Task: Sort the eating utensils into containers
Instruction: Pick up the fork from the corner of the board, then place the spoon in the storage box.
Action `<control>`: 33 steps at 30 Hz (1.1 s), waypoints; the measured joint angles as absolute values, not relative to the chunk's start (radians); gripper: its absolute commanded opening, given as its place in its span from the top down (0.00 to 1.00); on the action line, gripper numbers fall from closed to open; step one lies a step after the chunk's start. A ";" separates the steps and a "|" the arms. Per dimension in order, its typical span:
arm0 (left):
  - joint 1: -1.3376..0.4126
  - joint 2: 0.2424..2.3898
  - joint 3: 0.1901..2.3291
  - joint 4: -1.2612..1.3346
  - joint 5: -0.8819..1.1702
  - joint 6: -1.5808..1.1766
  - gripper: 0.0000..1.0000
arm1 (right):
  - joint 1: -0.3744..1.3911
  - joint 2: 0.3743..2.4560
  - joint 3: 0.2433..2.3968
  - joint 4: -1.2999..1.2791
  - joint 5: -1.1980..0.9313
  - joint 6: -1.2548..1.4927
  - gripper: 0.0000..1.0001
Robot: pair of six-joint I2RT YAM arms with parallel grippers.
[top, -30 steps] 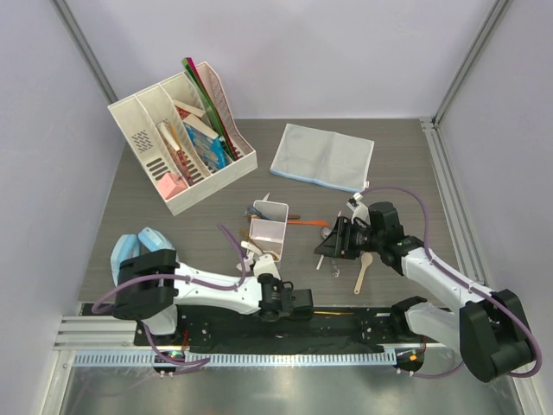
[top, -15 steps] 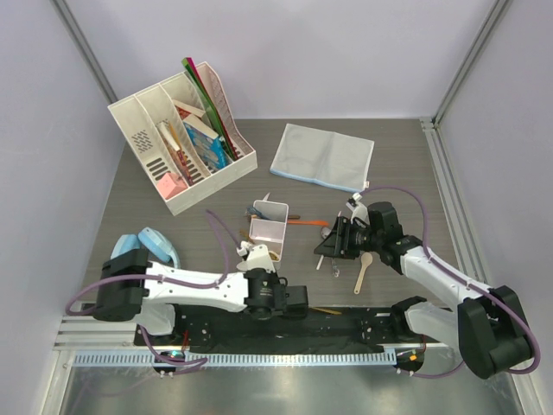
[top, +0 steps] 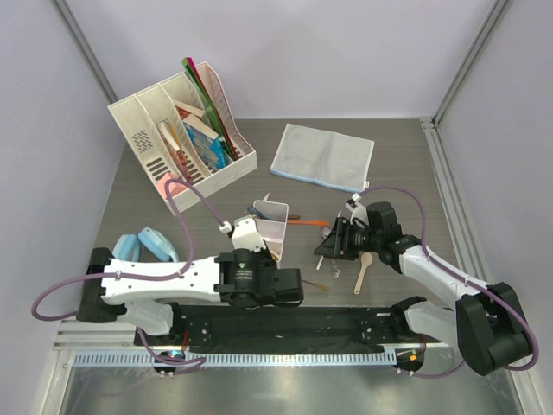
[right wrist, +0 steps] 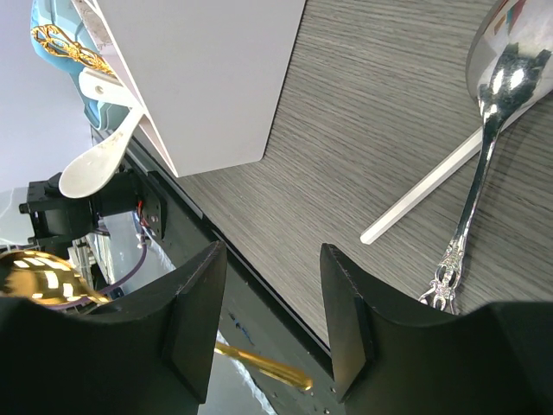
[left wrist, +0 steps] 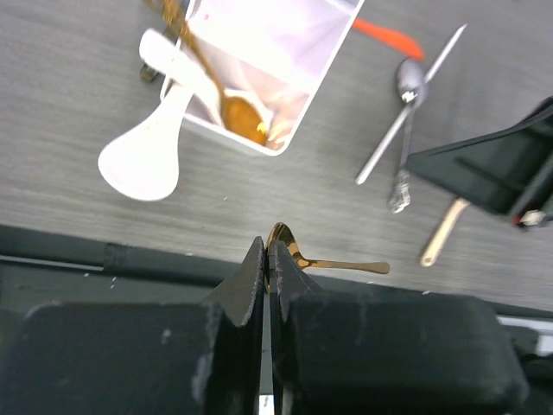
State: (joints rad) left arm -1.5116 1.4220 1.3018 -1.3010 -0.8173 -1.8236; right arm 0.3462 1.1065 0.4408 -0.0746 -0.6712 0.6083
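My left gripper (top: 295, 284) is shut on the bowl of a gold spoon (left wrist: 332, 262), and its handle sticks out to the right (top: 319, 285) just above the table's near edge. The white compartment box (top: 268, 226) stands just beyond; it holds another gold spoon (left wrist: 232, 107), and a white ceramic spoon (left wrist: 142, 157) leans out of it. My right gripper (top: 327, 246) is open and empty, low over the table to the right of the box (right wrist: 207, 78). A silver spoon (right wrist: 504, 79) and a white stick (right wrist: 425, 195) lie beside it.
A wooden spoon (top: 363, 272) and an orange-handled piece (top: 308, 222) lie near the right gripper. A file rack with books (top: 183, 138) stands at the back left and a grey-blue cloth (top: 322, 156) at the back. Blue objects (top: 145, 244) lie at the left.
My left arm has risen and its elbow has swung out to the left. The left gripper has carried the gold spoon a little away from the near edge, towards the box. The right arm has not moved.
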 measured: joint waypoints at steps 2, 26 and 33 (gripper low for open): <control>-1.510 1.398 1.312 -1.304 -0.843 -1.823 1.00 | 0.346 1.106 0.441 -0.074 -0.671 0.608 0.47; -1.170 1.093 1.325 -1.341 -0.991 -1.521 1.00 | 0.346 1.106 0.441 -0.076 -0.671 0.607 0.47; -1.158 1.089 1.289 -1.343 -0.979 -1.457 1.00 | 0.346 1.118 0.441 -0.076 -0.671 0.607 0.47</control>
